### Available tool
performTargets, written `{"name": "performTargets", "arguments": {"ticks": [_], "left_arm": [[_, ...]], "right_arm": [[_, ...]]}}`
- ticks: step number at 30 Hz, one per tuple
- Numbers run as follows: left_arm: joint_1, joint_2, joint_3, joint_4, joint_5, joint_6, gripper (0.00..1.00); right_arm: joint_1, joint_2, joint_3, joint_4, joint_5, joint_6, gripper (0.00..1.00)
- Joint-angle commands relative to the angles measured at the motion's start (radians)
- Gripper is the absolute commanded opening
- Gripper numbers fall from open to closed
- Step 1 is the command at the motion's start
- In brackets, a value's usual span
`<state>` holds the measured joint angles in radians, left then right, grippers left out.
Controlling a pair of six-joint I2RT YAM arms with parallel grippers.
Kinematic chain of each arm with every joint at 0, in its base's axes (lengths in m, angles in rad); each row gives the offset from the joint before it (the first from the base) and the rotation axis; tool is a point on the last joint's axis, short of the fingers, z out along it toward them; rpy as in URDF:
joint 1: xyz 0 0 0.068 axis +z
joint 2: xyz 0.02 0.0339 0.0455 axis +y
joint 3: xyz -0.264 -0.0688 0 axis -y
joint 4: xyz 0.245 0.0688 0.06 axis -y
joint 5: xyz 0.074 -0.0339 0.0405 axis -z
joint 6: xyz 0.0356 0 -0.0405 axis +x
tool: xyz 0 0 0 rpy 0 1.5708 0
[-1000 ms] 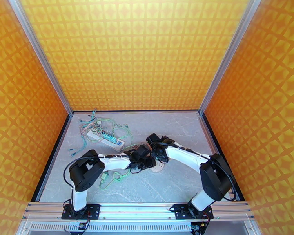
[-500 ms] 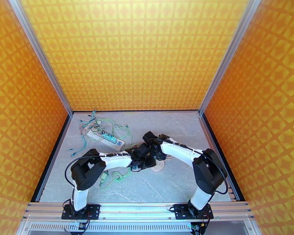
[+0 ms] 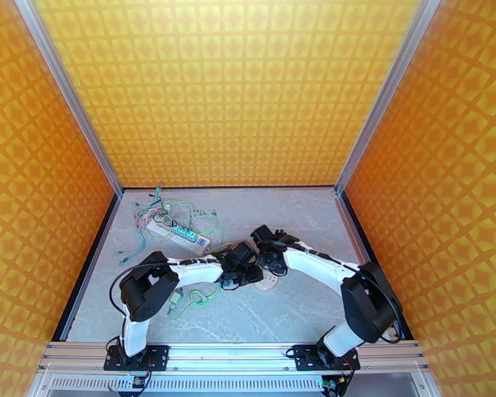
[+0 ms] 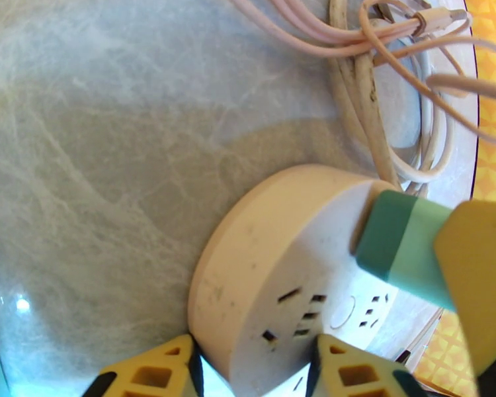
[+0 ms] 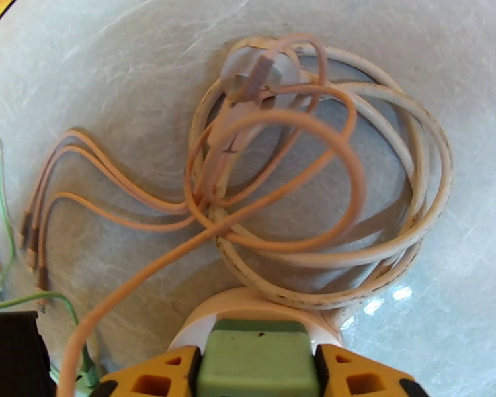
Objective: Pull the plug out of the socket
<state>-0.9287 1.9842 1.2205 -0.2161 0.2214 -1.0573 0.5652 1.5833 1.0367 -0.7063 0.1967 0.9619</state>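
The left gripper (image 4: 251,373) is narrowly open, its yellow jaws set against both sides of the round white socket (image 4: 274,259). The socket sits near the middle of the table (image 3: 301,210). The right gripper (image 5: 257,382) is clamped on the green plug (image 5: 257,349), which is seated in the socket's edge. A coiled cable (image 5: 380,213) lies just beyond.

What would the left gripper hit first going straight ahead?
The round white socket: it sits between the jaws of the left gripper, so its side likely comes first. The green plug is off to one side.
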Motion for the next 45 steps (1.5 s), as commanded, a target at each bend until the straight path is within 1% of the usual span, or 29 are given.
{"name": "performTargets", "arguments": {"ticks": [1,4,6,9,14,18,20,26,34,37,42,45], "left_arm": [[-0.029,0.136,-0.074,-0.151,-0.036,0.016,0.38],[-0.032,0.133,-0.079,-0.144,-0.034,0.016,0.38],[-0.036,0.134,-0.077,-0.142,-0.034,0.019,0.38],[-0.042,0.143,-0.065,-0.147,-0.028,0.026,0.38],[-0.05,0.172,-0.037,-0.17,-0.016,0.042,0.38],[-0.052,0.191,-0.019,-0.201,-0.013,0.05,0.37],[-0.052,0.199,-0.013,-0.214,-0.013,0.053,0.36],[-0.051,0.214,-0.008,-0.225,-0.005,0.053,0.34],[-0.041,0.232,-0.01,-0.236,0.01,0.052,0.31],[-0.039,0.247,0.004,-0.254,0.018,0.056,0.31],[-0.039,0.263,0.017,-0.265,0.025,0.064,0.31],[-0.04,0.274,0.031,-0.277,0.031,0.076,0.31]], "right_arm": [[-0.01,-0.026,-0.01,0.114,-0.184,0.056,0.39],[-0.014,-0.018,-0.006,0.113,-0.195,0.061,0.39],[-0.014,-0.004,0.01,0.096,-0.181,0.056,0.39],[-0.002,0.052,0.079,0.033,-0.162,0.011,0.4],[0.075,0.174,0.229,-0.102,-0.081,-0.058,0.4],[0.106,0.217,0.256,-0.116,-0.068,-0.067,0.39],[0.111,0.223,0.257,-0.12,-0.065,-0.074,0.37],[0.096,0.182,0.227,-0.101,-0.073,-0.084,0.34],[-0.028,0.045,0.13,-0.026,-0.164,-0.058,0.34],[-0.053,0.011,0.097,-0.01,-0.195,-0.043,0.33],[-0.064,-0.011,0.055,0.031,-0.237,0.001,0.33],[-0.064,0.007,0.069,0.028,-0.237,0.0,0.33]]}}
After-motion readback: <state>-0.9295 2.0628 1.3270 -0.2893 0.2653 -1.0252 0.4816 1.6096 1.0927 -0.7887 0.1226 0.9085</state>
